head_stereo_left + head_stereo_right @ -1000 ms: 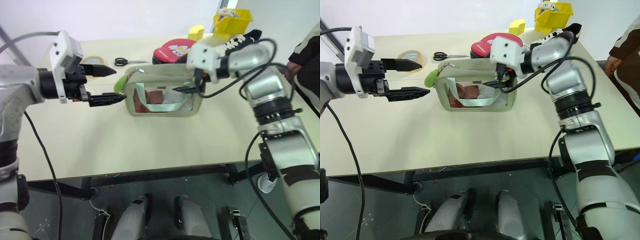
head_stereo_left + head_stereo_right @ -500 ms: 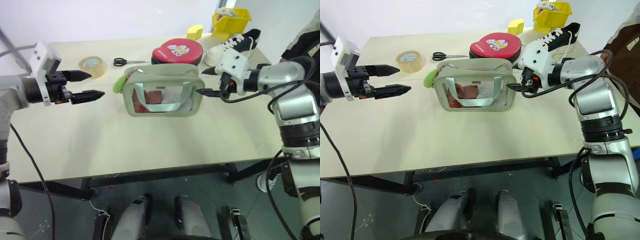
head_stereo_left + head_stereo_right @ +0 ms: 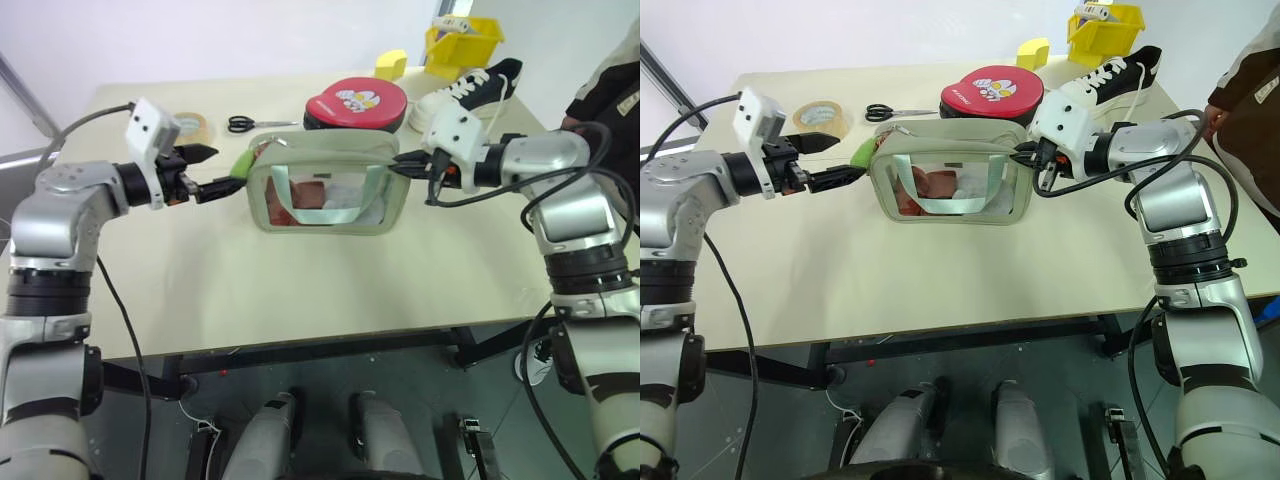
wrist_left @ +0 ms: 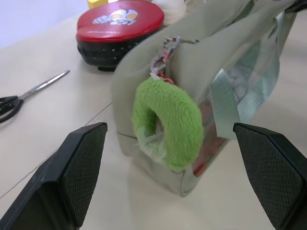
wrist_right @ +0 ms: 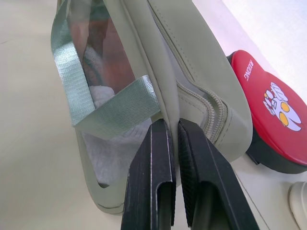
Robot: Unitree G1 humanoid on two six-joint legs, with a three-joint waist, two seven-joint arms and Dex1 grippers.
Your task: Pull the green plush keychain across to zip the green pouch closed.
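Both grippers working at the pale sage-green soft pouch (image 3: 325, 185)

The right gripper (image 5: 171, 132) is pinching the pouch's end seam; the left gripper (image 4: 168, 143) is standing spread around the lime-green fuzzy plush keychain (image 4: 168, 127).

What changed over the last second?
Right gripper left the pouch's top and shut on the green pouch at its right end. Left gripper, open, moved in around the green plush keychain. Pouch, scissors and tape roll stayed put.

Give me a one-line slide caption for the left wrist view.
Open left pincer lined up on the green plush keychain hanging at the end of the green pouch.
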